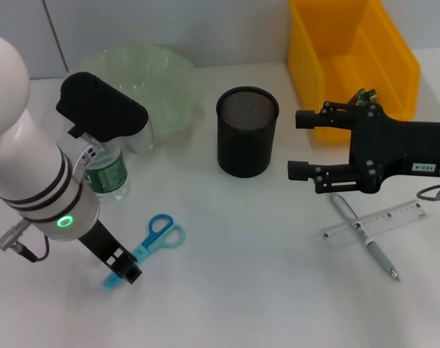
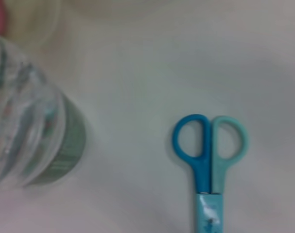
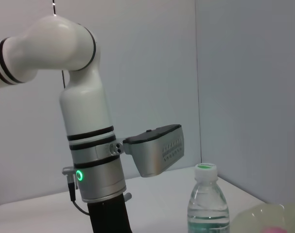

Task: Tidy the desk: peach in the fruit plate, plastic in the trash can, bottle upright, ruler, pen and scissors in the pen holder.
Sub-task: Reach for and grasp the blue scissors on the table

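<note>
White desk (image 1: pixel 241 290): left gripper (image 1: pixel 122 270) is opening at the scissors (image 1: pixel 156 238) (blade end); right gripper (image 1: pixel 301 145) hovers open.

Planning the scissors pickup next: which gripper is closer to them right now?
Left. The left gripper is down at the blade end of the scissors; the right gripper hovers across the table, beyond the pen holder.

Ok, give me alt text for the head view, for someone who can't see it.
Left pincer is down at the tip of the blue scissors beside an upright bottle. Right pincer, open, hovers near the mesh pen holder, above a pen crossing a ruler.
</note>
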You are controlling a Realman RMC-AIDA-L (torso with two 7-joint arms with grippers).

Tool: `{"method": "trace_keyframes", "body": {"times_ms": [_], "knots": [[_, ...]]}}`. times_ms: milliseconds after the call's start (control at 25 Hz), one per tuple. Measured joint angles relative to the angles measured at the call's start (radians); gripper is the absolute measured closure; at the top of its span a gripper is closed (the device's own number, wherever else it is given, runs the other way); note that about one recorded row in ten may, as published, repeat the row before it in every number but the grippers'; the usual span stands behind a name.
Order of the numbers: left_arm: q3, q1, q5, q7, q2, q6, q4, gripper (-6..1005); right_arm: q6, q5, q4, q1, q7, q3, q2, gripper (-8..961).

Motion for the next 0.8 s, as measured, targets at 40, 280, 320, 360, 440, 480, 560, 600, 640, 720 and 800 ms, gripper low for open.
{"method": "trace_keyframes", "body": {"times_ms": [40,280,320,360,440,480,560,600,640,720,800], "knots": [[0.0,-0.001,-0.001,0.0,0.0,0.002,-0.004,601,0.0,0.0,0.001,-0.002,-0.005,-0.002,0.0,127],[0.014,-0.005,0.003,0.0,0.0,0.006,-0.023,458,0.0,0.0,0.006,-0.005,-0.016,-0.013,0.002,127],[0.014,-0.005,0.003,-0.001,0.0,0.006,-0.025,458,0.0,0.0,0.007,-0.004,-0.017,-0.013,0.002,127],[0.014,-0.006,0.004,-0.001,0.0,0.005,-0.028,459,0.0,0.0,0.007,-0.004,-0.017,-0.013,0.002,127],[0.014,-0.006,0.004,0.0,0.0,0.005,-0.032,460,0.001,0.0,0.008,-0.003,-0.017,-0.018,0.002,128],[0.014,-0.007,0.005,0.0,0.0,0.004,-0.04,460,0.003,0.0,0.008,-0.003,-0.017,-0.024,0.002,128],[0.014,-0.008,0.005,0.0,0.0,0.004,-0.041,461,0.007,0.0,0.009,-0.003,-0.017,-0.034,0.002,128],[0.014,-0.008,0.005,0.0,0.0,0.004,-0.042,461,0.007,0.0,0.009,-0.002,-0.018,-0.036,0.002,128],[0.014,-0.009,0.005,0.0,0.0,0.005,-0.044,462,0.008,0.0,0.009,-0.001,-0.019,-0.036,0.002,128],[0.014,-0.011,0.005,0.0,0.0,0.005,-0.049,462,0.008,0.0,0.01,0.002,-0.02,-0.036,0.002,128],[0.014,-0.013,0.005,0.0,0.0,0.005,-0.054,463,0.008,0.0,0.01,0.003,-0.02,-0.036,0.002,128]]}}
